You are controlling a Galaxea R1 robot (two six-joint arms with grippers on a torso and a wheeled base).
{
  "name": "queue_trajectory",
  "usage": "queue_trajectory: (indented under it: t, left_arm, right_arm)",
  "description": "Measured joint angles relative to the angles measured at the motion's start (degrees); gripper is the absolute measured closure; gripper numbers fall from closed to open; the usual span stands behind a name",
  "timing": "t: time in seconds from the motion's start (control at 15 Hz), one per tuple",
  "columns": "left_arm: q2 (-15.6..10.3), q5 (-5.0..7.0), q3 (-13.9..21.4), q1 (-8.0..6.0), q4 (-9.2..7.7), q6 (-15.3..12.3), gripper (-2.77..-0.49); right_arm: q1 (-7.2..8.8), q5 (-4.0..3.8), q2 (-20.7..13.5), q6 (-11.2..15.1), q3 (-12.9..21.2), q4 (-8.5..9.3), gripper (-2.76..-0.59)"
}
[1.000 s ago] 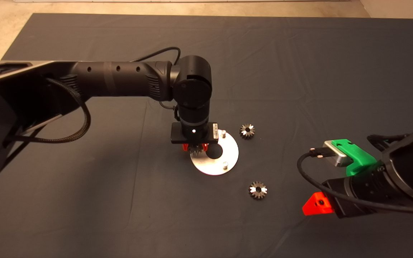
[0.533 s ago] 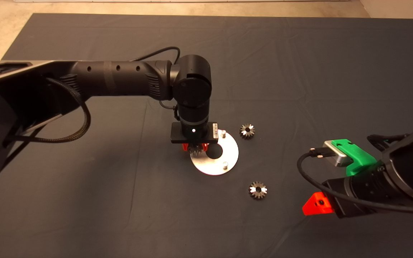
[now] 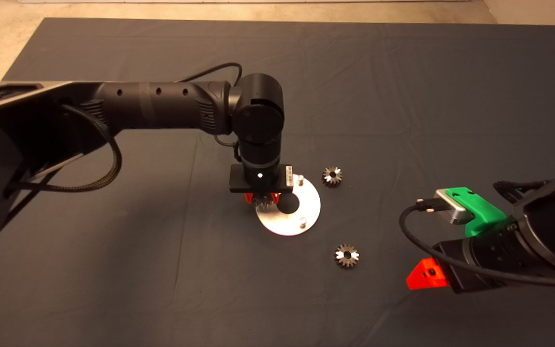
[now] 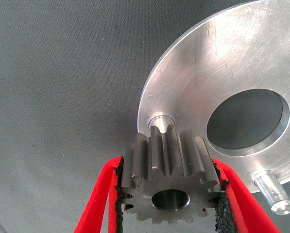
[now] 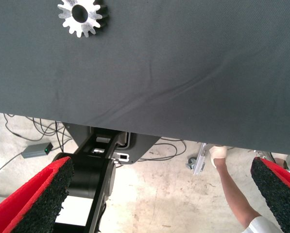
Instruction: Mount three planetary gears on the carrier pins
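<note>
My left gripper (image 3: 261,198) is shut on one planetary gear (image 4: 169,187) and holds it over the left edge of the shiny carrier disc (image 3: 306,208). In the left wrist view the gear sits just short of one carrier pin (image 4: 160,119), and a second pin (image 4: 273,194) stands beside the disc's centre hole. Two pins (image 3: 300,180) (image 3: 302,221) show bare in the head view. Two loose gears (image 3: 332,176) (image 3: 347,255) lie flat on the mat right of the disc. My right gripper (image 3: 427,274) is parked open at the lower right, and its wrist view shows one loose gear (image 5: 83,17).
The dark mat (image 3: 113,270) covers the table. Past its edge, the right wrist view shows a metal frame (image 5: 110,150), floor cables, a power brick (image 5: 36,149) and a person's leg (image 5: 232,189).
</note>
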Motion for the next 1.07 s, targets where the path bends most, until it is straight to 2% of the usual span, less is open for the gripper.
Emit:
queue_trajectory:
  t: [0.2, 0.47, 1.07]
  left_arm:
    - [0.0, -0.04, 0.0, 0.00, 0.01, 0.0, -0.88]
    - [-0.2, -0.04, 0.1, 0.00, 0.04, 0.2, -0.88]
    - [-0.3, -0.33, 0.4, -0.05, 0.04, 0.4, -0.88]
  right_arm:
    - [0.00, 0.06, -1.3, 0.0, 0.0, 0.00, -2.73]
    - [0.01, -0.02, -4.9, -0.2, 0.0, 0.00, -2.73]
    - [0.01, 0.00, -6.3, -0.5, 0.0, -0.02, -2.73]
